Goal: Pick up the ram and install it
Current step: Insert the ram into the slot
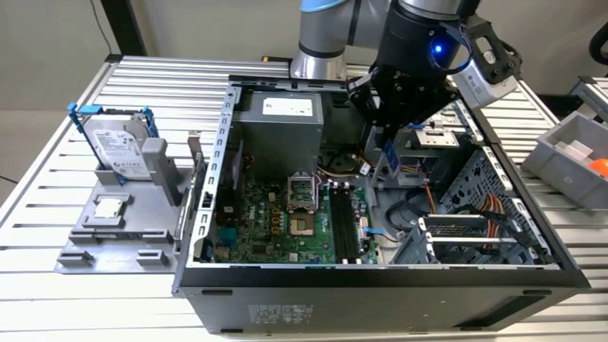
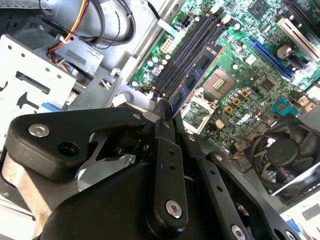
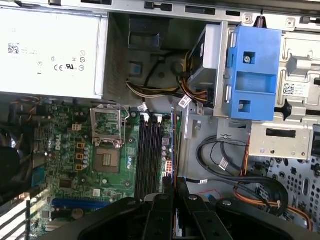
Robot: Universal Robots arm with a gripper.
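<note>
1. exterior view: high above the slatted table (image 1: 57,299), angled down into the open computer case (image 1: 380,281).
2. second wrist view: close behind the gripper (image 2: 167,111), slanting along the ram (image 2: 192,80) to the motherboard (image 2: 250,65).
3. first wrist view: facing straight down into the case, farther back; memory slots (image 3: 149,155) appear in both wrist views.

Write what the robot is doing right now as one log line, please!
state: holding | jaws: shut on ram | where: over motherboard, by memory slots | ram: not yet seated
</note>
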